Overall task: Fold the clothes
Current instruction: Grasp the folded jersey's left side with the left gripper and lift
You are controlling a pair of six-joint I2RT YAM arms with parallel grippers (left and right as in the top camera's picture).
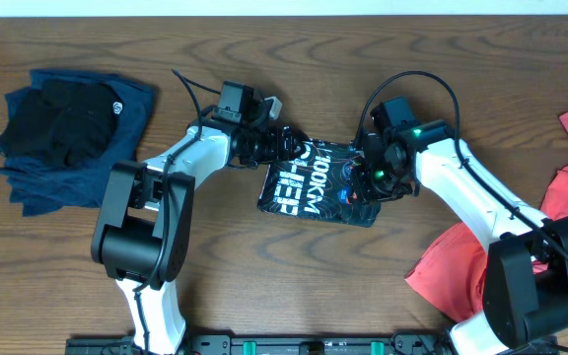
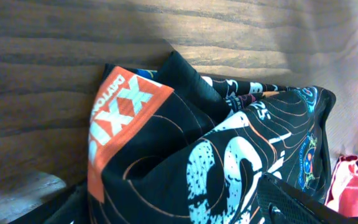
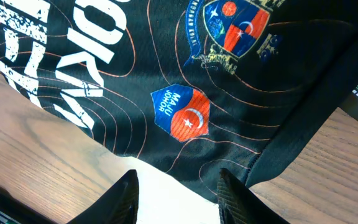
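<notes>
The black sports shirt [image 1: 319, 182] with thin orange lines and white lettering lies folded into a small rectangle at the table's middle. My left gripper [image 1: 284, 148] is at its far left corner. In the left wrist view the shirt [image 2: 185, 137] bulges between the left gripper's [image 2: 169, 186] widely parted fingers [image 2: 297, 205], which do not pinch it. My right gripper [image 1: 371, 185] stands at the shirt's right edge. In the right wrist view the right gripper [image 3: 178, 175] is part open at the shirt's hem [image 3: 185, 118].
A heap of navy and black garments [image 1: 72, 133] lies at the far left. A red garment [image 1: 550, 217] lies at the right edge under my right arm, and the red garment [image 2: 353, 180] also shows in the left wrist view. Wooden table [image 1: 264, 59] all round.
</notes>
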